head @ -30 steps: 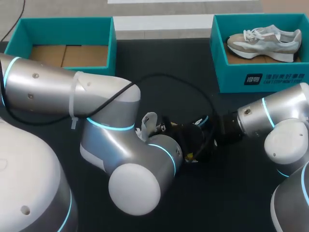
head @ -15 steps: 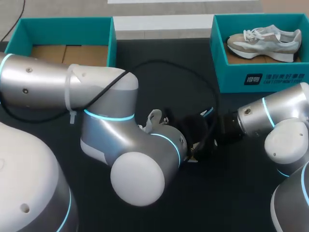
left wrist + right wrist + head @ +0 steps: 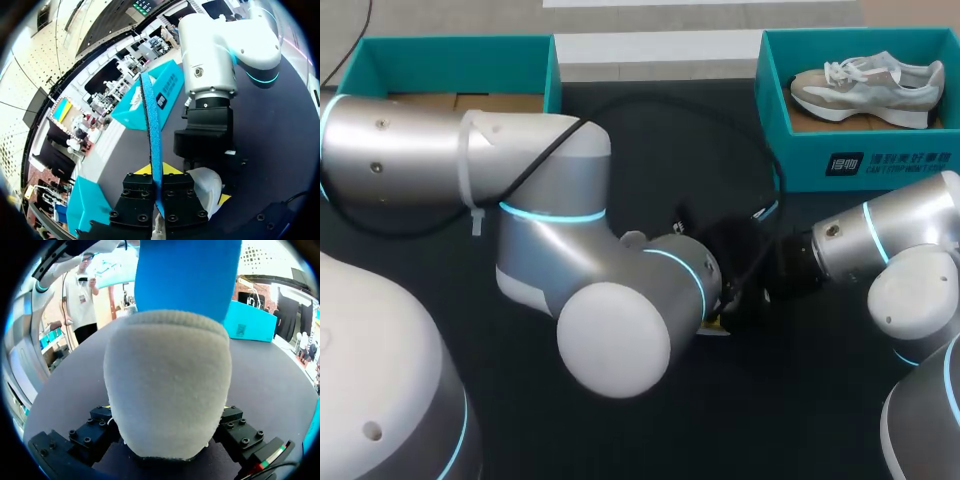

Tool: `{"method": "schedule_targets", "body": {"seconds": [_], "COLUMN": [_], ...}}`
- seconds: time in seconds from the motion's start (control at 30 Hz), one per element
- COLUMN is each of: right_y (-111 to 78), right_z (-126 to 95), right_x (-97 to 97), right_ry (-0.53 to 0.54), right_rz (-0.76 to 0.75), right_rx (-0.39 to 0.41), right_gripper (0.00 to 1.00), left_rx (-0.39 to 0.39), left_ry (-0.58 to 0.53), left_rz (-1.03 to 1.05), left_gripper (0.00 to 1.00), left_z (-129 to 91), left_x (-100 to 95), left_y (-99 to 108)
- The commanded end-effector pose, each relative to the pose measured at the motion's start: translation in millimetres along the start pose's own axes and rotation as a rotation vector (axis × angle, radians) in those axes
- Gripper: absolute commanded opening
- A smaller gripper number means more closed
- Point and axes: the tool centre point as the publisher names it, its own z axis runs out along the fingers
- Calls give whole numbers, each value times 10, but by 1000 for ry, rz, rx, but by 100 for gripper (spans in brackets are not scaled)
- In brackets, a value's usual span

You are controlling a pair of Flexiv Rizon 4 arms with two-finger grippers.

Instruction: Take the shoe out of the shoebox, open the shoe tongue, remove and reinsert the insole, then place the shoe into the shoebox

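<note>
a: item one, the shoe (image 3: 167, 385). location?

b: out of the shoebox (image 3: 860, 165), held low over the table (image 3: 800, 420) near its middle, heel end toward the right wrist camera. the right claw (image 3: 167, 440) is clamped on it from both sides.

a: item two, the insole (image 3: 151, 125).

b: blue, seen edge-on, pinched between the drawn-together fingers of the left claw (image 3: 156, 172). it runs up past the shoe's heel collar. whether any of it sits inside the shoe, i cannot tell.

a: task ledger?

b: done, by my reading: shoe taken out, insole at least lifted. tongue: hidden, no entry. left to do: seat the insole, then return the shoe to the shoebox. whether the insole is on its way out or back in cannot be decided from here.

a: other stock?

b: a second shoe (image 3: 865, 85) upright in the shoebox, far right. a second teal box (image 3: 450, 60), far left, cardboard floor showing.

a: change against a second ago?

b: the left arm (image 3: 560, 250) has swung its elbow toward the right arm (image 3: 890, 250). a pale strip that stood up beside the elbow then is now hidden behind it. right arm, both boxes, second shoe: unchanged.
</note>
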Motion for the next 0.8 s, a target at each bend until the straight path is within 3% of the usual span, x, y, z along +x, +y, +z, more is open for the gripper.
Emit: {"method": "schedule_targets", "body": {"seconds": [0.03,0.37,0.6,0.8], "right_y": [13,13,13,13], "right_z": [4,4,4,4], "right_x": [10,10,10,10], "right_ry": [-3,-3,-3,-3], "right_rz": [0,0,0,0], "right_rx": [4,4,4,4], "right_gripper": [0,0,0,0], "left_rx": [8,85,172,203], "left_ry": [12,11,141,248], "left_rz": [-25,-62,-57,-83], "left_gripper": [0,0,0,0], "left_z": [-5,-275,-408,-407], "left_x": [-68,-498,-689,-763], "left_y": [-120,-541,-783,-851]}}
